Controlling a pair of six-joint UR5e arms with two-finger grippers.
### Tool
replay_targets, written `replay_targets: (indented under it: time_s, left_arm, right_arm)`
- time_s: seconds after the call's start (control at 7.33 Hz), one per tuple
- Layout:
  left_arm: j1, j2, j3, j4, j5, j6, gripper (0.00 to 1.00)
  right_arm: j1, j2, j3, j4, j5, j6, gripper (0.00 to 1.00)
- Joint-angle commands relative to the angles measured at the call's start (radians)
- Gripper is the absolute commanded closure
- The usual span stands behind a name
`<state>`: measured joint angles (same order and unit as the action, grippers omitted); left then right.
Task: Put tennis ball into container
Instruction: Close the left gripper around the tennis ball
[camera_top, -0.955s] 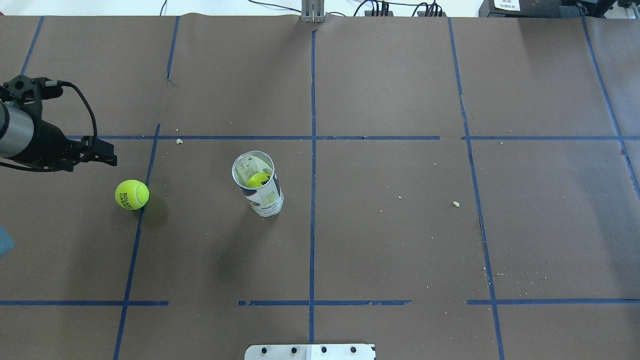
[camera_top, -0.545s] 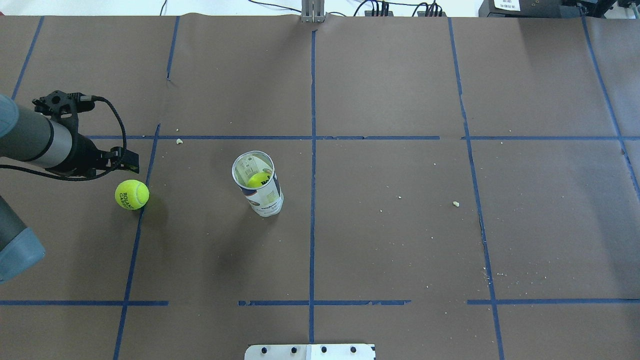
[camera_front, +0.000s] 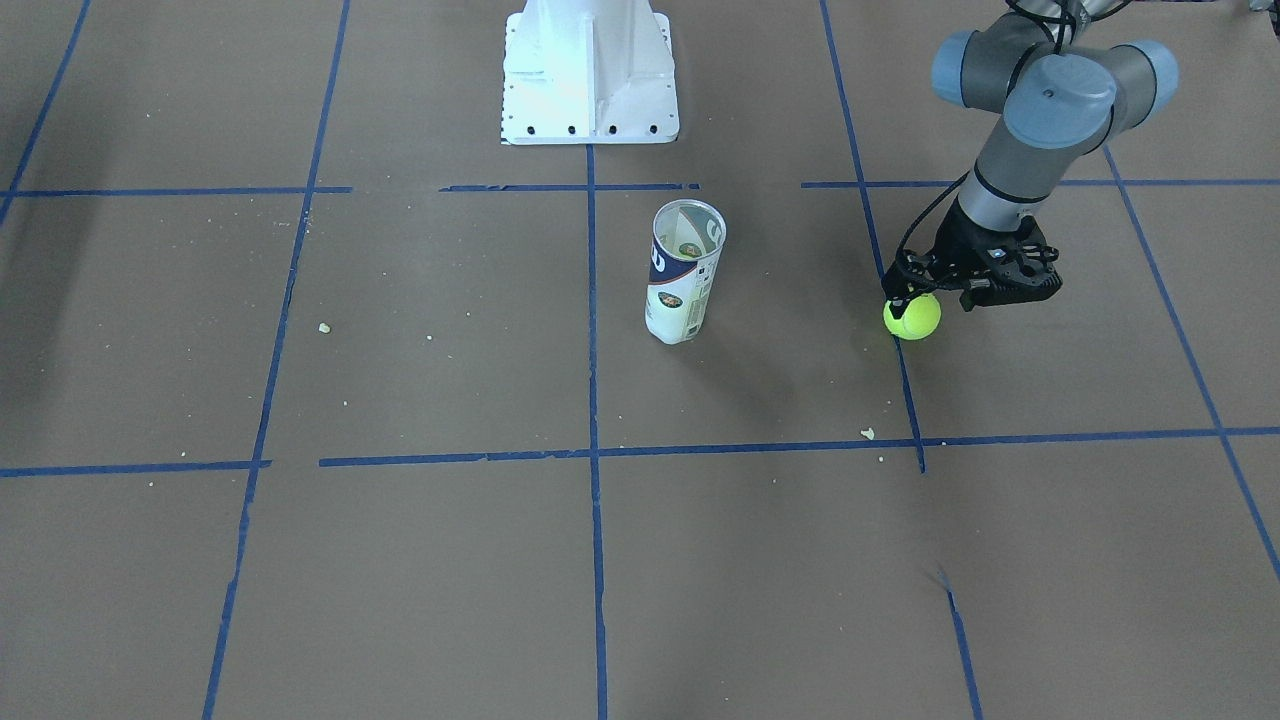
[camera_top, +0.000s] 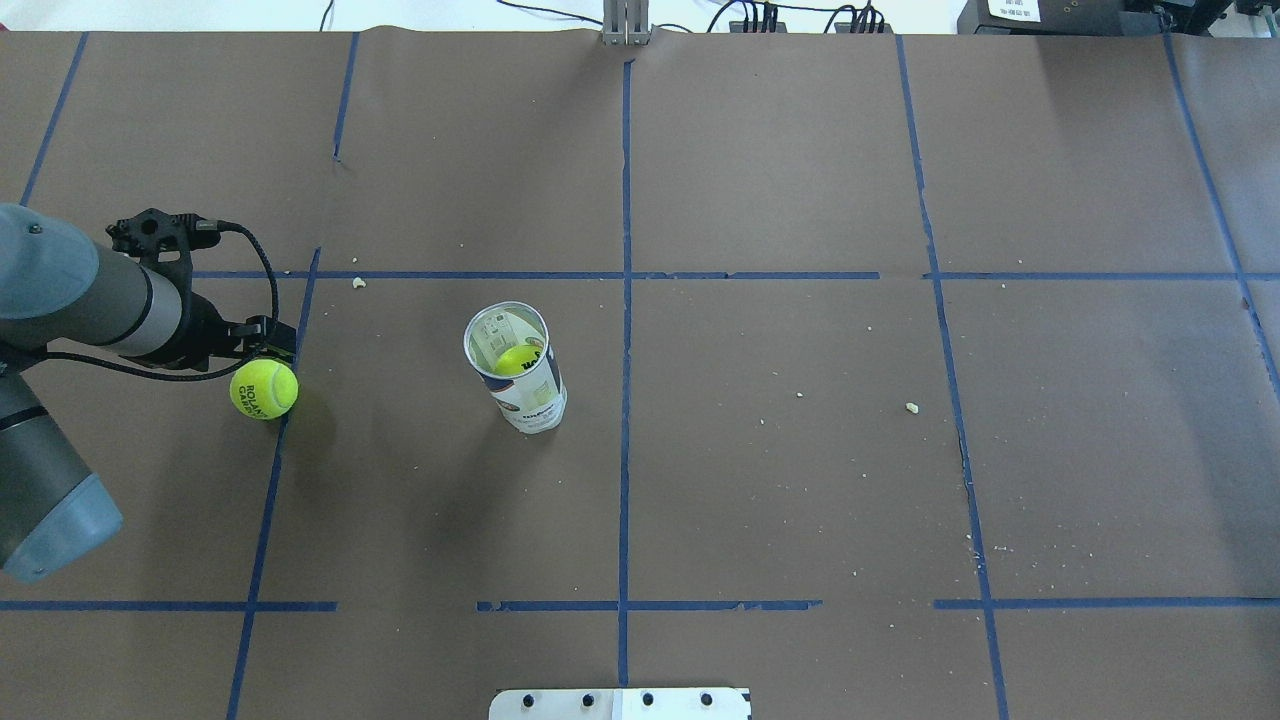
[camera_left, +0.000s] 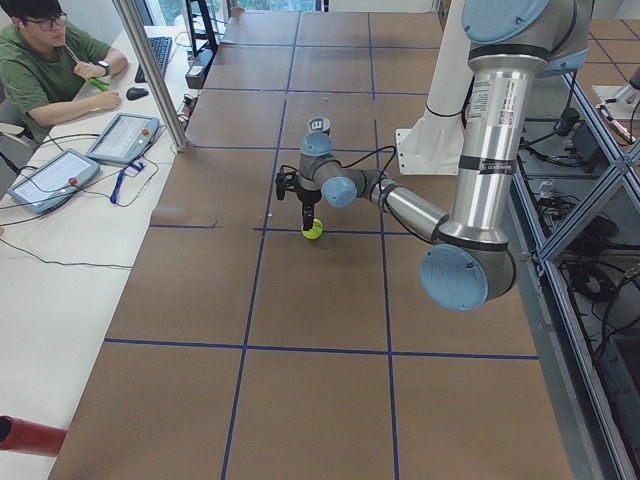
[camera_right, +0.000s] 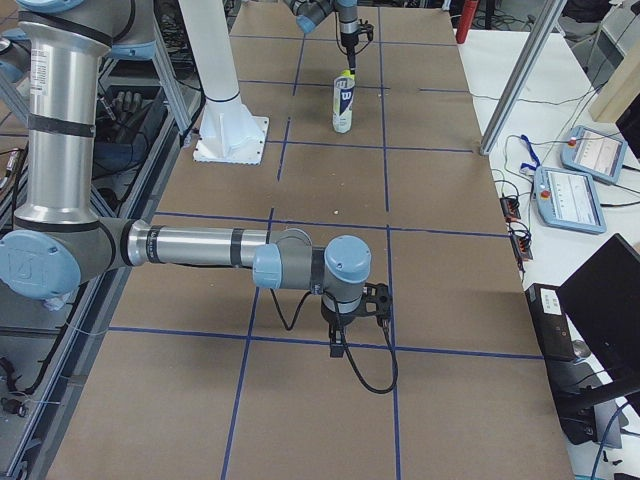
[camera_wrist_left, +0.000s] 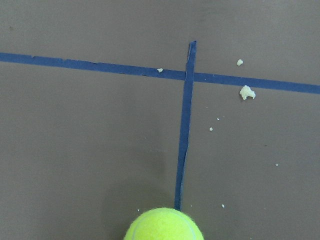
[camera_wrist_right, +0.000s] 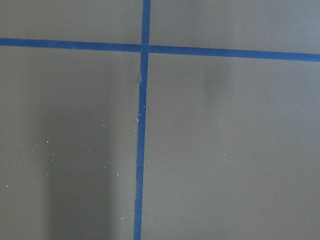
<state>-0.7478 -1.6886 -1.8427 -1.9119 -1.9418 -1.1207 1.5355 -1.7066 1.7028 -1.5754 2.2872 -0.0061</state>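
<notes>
A yellow-green tennis ball (camera_top: 264, 389) lies on the brown table cover, on a blue tape line, and also shows in the front view (camera_front: 912, 316) and at the bottom edge of the left wrist view (camera_wrist_left: 164, 226). My left gripper (camera_top: 268, 345) points down just over the ball's far side, apparently open, with nothing held. The container (camera_top: 515, 365) stands upright to the ball's right, mouth open, and a second yellow ball (camera_top: 517, 360) sits inside it. My right gripper (camera_right: 341, 345) hangs low over the table far from both. Whether it is open or shut I cannot tell.
The white robot pedestal (camera_front: 590, 70) stands behind the can. Blue tape lines and small crumbs (camera_top: 911, 407) mark the cover. An operator (camera_left: 45, 55) sits at a side desk with tablets, beside a metal pole (camera_left: 150, 70).
My left arm has swung in from the left edge towards the ball, and its gripper now hangs right over it. Ball and can have not moved.
</notes>
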Motion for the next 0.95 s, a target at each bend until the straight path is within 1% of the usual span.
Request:
replay_targets:
  time_s: [0.0,0.27,0.68,0.82]
  left_arm:
    - [0.022,0.0,0.029,-0.021,0.014,-0.001,0.0]
    - [0.031,0.0,0.051,-0.035,0.015,0.001,0.0]
    - [0.045,0.0,0.1,-0.102,0.014,0.004,0.0]
    - [0.045,0.0,0.105,-0.105,0.012,0.004,0.0]
  right_arm:
    - [0.0,-0.001,0.0,0.0,0.0,0.0,0.0]
    - [0.0,0.001,0.0,0.0,0.0,0.0,0.0]
    - [0.0,0.001,0.0,0.0,0.0,0.0,0.0]
    - [0.0,0.001,0.0,0.0,0.0,0.0,0.0]
